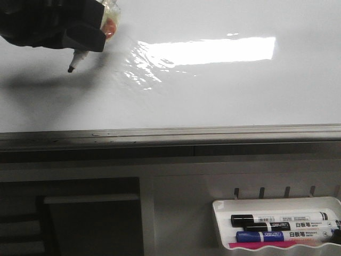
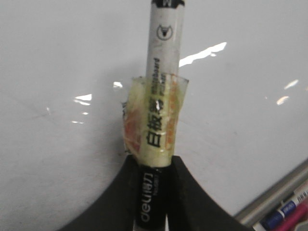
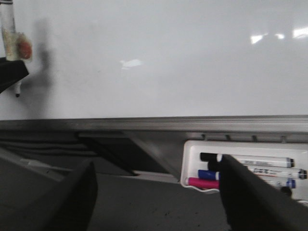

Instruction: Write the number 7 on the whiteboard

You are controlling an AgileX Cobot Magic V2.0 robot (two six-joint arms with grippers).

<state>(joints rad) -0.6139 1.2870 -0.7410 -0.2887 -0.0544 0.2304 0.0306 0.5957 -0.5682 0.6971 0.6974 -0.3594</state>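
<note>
At far left, the left gripper (image 1: 80, 45) clamps one uncapped marker (image 1: 76, 60), its tip near the blank whiteboard (image 1: 213, 90); contact is unclear. The right gripper (image 3: 156, 192) gapes wide, holding nothing. Bottom right, one tray (image 1: 221, 226) holds at least four markers (image 1: 282, 226).

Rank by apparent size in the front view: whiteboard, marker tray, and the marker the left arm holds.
1. whiteboard, by far the largest.
2. marker tray.
3. held marker, smallest; the left gripper hides most of it.
</note>
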